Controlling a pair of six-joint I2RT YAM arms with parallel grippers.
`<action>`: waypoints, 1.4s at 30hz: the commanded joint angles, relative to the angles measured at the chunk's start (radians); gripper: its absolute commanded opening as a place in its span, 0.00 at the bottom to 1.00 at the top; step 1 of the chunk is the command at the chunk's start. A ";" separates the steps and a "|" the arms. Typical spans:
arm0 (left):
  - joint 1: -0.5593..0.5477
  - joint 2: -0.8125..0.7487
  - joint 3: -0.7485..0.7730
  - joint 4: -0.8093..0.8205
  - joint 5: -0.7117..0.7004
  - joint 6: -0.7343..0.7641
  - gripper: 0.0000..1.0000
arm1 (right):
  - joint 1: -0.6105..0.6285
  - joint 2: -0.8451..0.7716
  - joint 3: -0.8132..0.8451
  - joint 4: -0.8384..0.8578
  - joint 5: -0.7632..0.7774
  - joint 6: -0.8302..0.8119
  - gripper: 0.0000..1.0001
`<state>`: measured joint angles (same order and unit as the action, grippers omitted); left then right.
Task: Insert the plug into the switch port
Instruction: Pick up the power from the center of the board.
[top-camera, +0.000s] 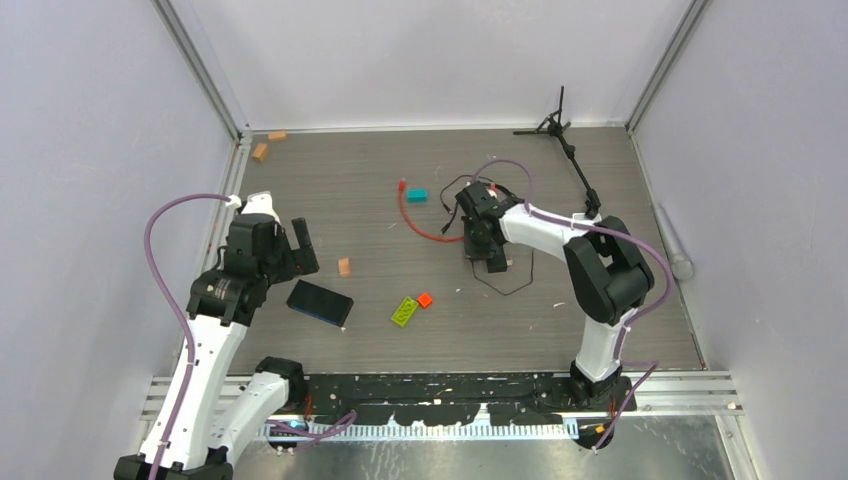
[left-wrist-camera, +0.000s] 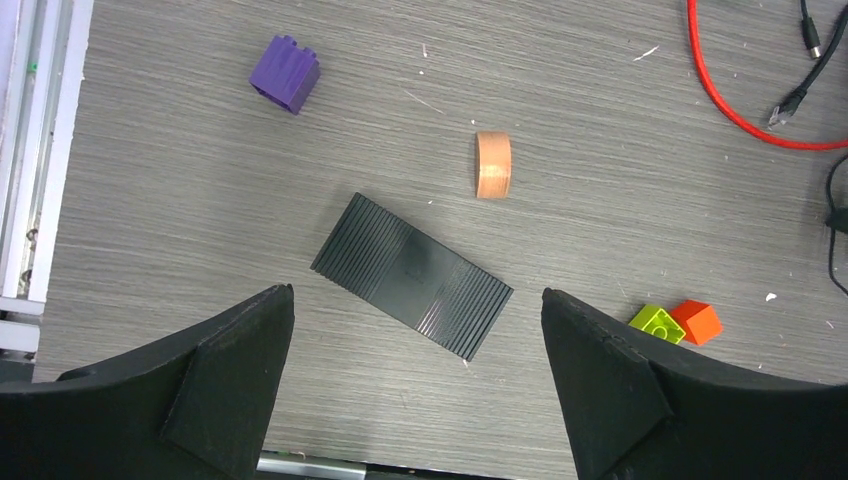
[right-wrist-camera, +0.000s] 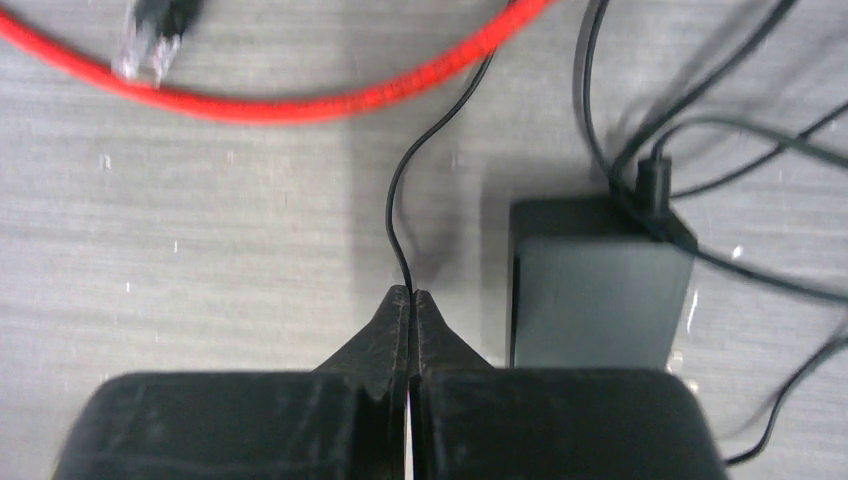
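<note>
The switch (left-wrist-camera: 412, 275) is a flat black ribbed box lying on the table; its port does not show. My left gripper (left-wrist-camera: 416, 290) hangs beyond its far edge, open wide and empty. The red-orange cable (top-camera: 420, 225) curves across the middle of the table, and its plug (top-camera: 402, 185) lies at the far end, untouched. My right gripper (right-wrist-camera: 411, 293) is down at the table, shut on a thin black wire (right-wrist-camera: 398, 220) beside the black power brick (right-wrist-camera: 600, 285). The red cable (right-wrist-camera: 300, 105) passes just beyond its tips.
A black-cabled connector (right-wrist-camera: 150, 35) lies by the red cable. A purple block (left-wrist-camera: 286, 73), tan cylinder (left-wrist-camera: 493, 165), green brick (left-wrist-camera: 657, 322) and orange brick (left-wrist-camera: 697, 321) surround the switch. A teal block (top-camera: 417, 195) and a black stand (top-camera: 555, 125) sit farther back.
</note>
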<state>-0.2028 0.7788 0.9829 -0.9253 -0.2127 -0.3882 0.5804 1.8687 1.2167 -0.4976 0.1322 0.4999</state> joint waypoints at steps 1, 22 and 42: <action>0.003 -0.004 0.000 0.030 0.013 0.008 0.95 | 0.002 -0.142 -0.021 -0.125 -0.109 -0.024 0.01; 0.003 -0.128 -0.026 0.084 0.120 0.017 0.92 | 0.002 -0.504 -0.061 -0.223 -0.096 -0.017 0.30; 0.003 -0.105 -0.021 0.074 0.116 0.018 0.92 | -0.204 -0.316 -0.140 0.020 0.027 0.155 0.71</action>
<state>-0.2028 0.6720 0.9604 -0.8890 -0.1101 -0.3847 0.3771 1.5097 1.0599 -0.5892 0.2146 0.6205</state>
